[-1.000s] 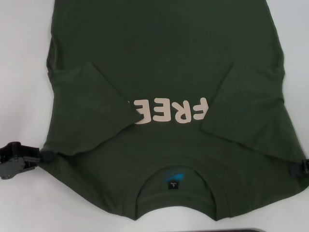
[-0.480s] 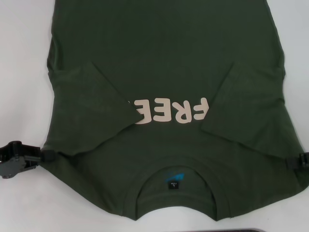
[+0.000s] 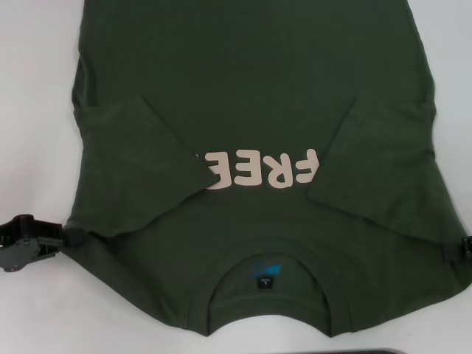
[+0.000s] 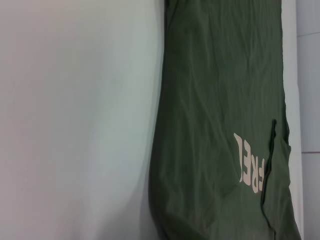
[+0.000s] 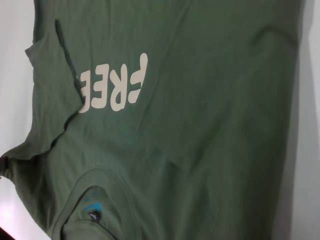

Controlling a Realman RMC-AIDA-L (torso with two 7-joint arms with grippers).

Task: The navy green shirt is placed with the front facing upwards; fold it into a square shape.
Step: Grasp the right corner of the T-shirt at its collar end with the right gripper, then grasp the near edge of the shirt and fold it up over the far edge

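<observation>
**Sleeves folded in, both tools at the shoulder edges**

The shirt (image 3: 251,147) lies flat on the white worktop (image 3: 37,110), collar nearest the robot, with its neck label (image 3: 263,282) showing and the pale "FREE" lettering (image 3: 258,171) reading upside down from the head view. Both sleeves are already turned inward over the chest, the left one covering part of the lettering.

Over the last second the cloth has not shifted at all. The left tool (image 3: 70,237) has barely moved and sits at the shirt's left shoulder edge, its black tip touching the fabric. The right tool (image 3: 464,251) has drawn slightly outward, toward the frame's edge, and only its tip shows beside the right shoulder edge. Nothing has been lifted, so the next fold, probably carrying the collar end over toward the hem, looks not yet begun.

The left tool is nearly shut, pinching the shoulder edge, but whether the right is open or clamped on cloth cannot be told, as it is mostly out of frame. Both arms reach in low from the sides, roughly level with each other.
</observation>
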